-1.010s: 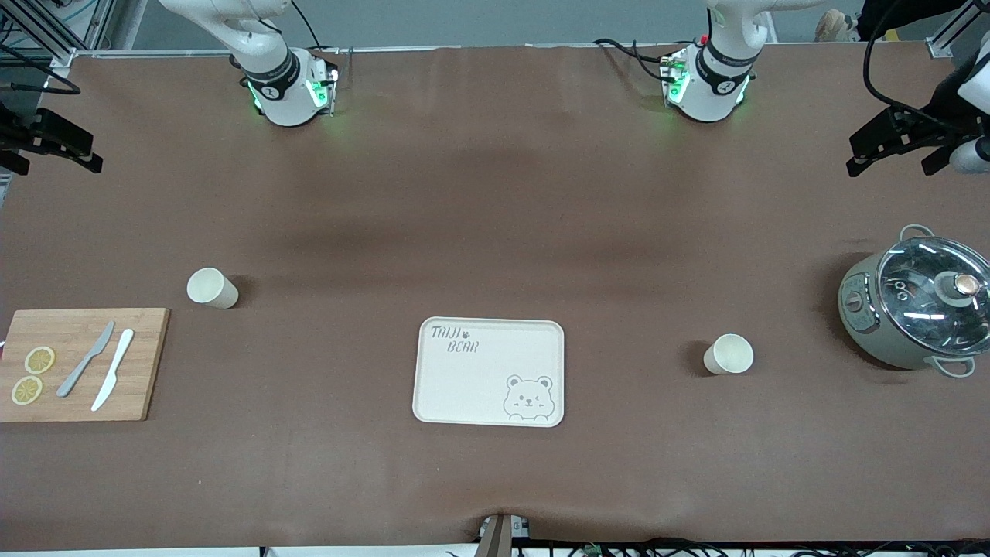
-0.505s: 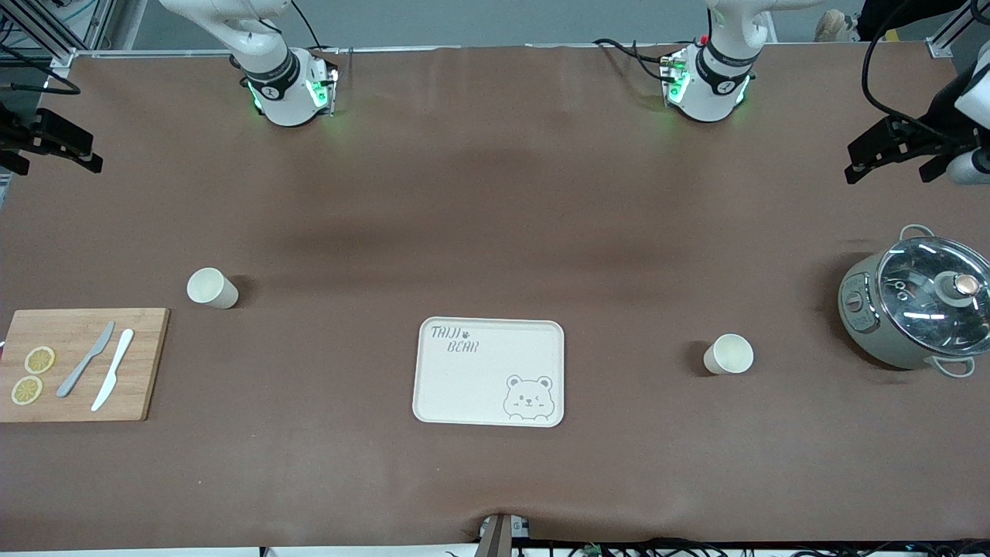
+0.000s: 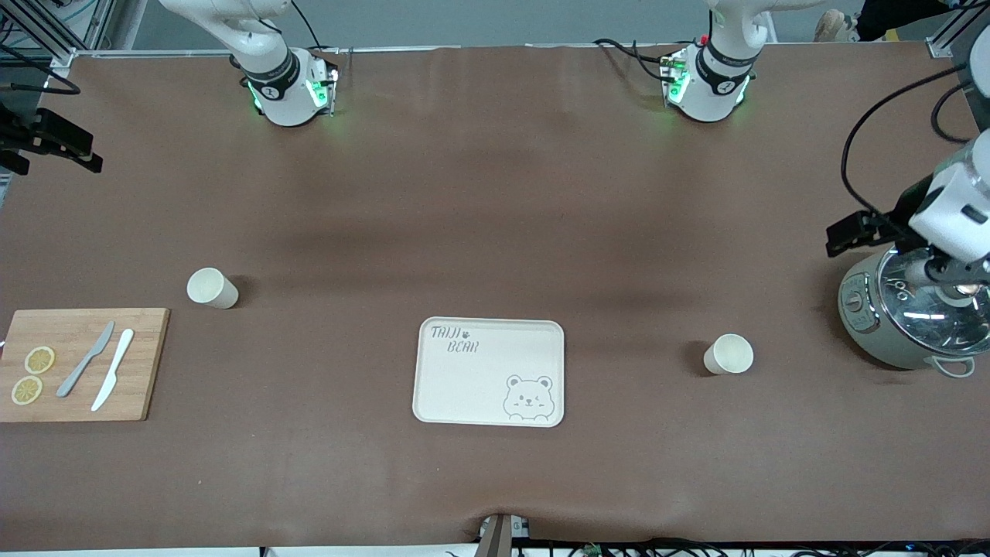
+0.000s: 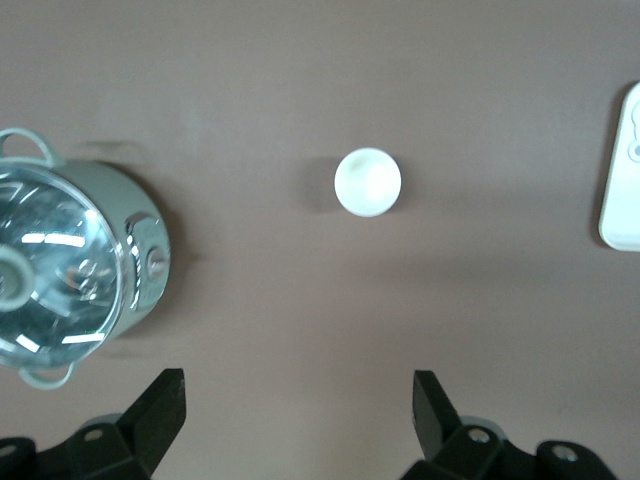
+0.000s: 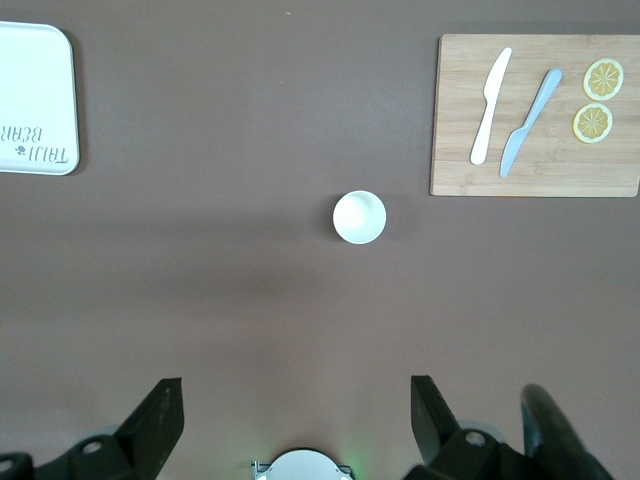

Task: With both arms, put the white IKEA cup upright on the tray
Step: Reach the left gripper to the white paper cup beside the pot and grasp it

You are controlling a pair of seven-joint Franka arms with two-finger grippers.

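Two small white tapered cups stand upright, mouths up, on the brown-covered table. One white cup sits in the lower half of the front view toward the left arm's end, between the flat cream rectangular tray with the grey bear drawing at lower centre and the grey-green cooking pot with a glass lid. The second white cup stands toward the right arm's end, just above the wooden cutting board in the frame. The left gripper hangs over the pot's edge with its jaws spread wide and nothing in them. The right gripper waits high at that view's edge, equally wide and empty. Each cup looks light, stiff and smooth-walled, probably plastic, though the material is hard to tell from here. It would likely tip or skid under a sideways nudge. A grasp squarely across the wall, around mid-height where the taper gives some purchase, seems safest.
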